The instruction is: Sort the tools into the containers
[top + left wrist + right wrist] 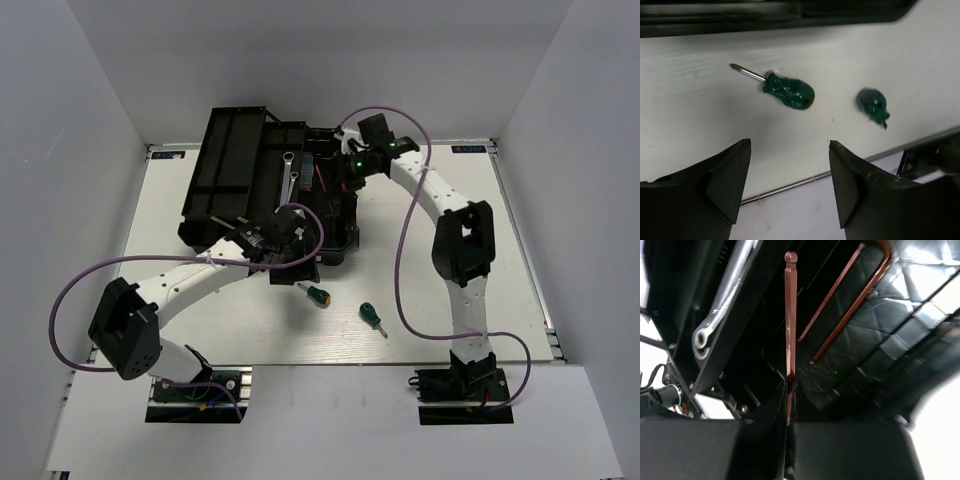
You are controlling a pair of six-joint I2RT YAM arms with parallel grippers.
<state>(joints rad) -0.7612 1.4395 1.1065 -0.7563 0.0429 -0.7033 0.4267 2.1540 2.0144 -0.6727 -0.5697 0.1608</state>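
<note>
Left pincer [788,150]: you've got the jaws spread wide with nothing between them, hanging over the white table [685,110]. Two stubby screwdrivers with green plastic handles lie flat on the table ahead of the fingertips, touching neither finger and apart from each other. The left screwdriver [788,92] sits just ahead of the gap, its bare silver shaft pointing away and to the left. The right screwdriver [873,104] is ahead of the right finger and further out to the right, seen nearly end-on. Beyond both is the edge of the big black plastic toolbox [235,170].

Right pincer [789,385]: it's pressed together, pinching a thin reddish-brown metal hex key [790,315] low on its shaft. The shaft stands straight out from the fingertips, ball end farthest from them, inside the open toolbox. A second L-shaped hex key [850,310] lies ahead and to the right on a quilted compartment floor, close beside the held one; can't tell whether they touch. A silver metal wrench [722,305] lies ahead and to the left, ring end nearest the pincer; can't tell which compartment.
</note>
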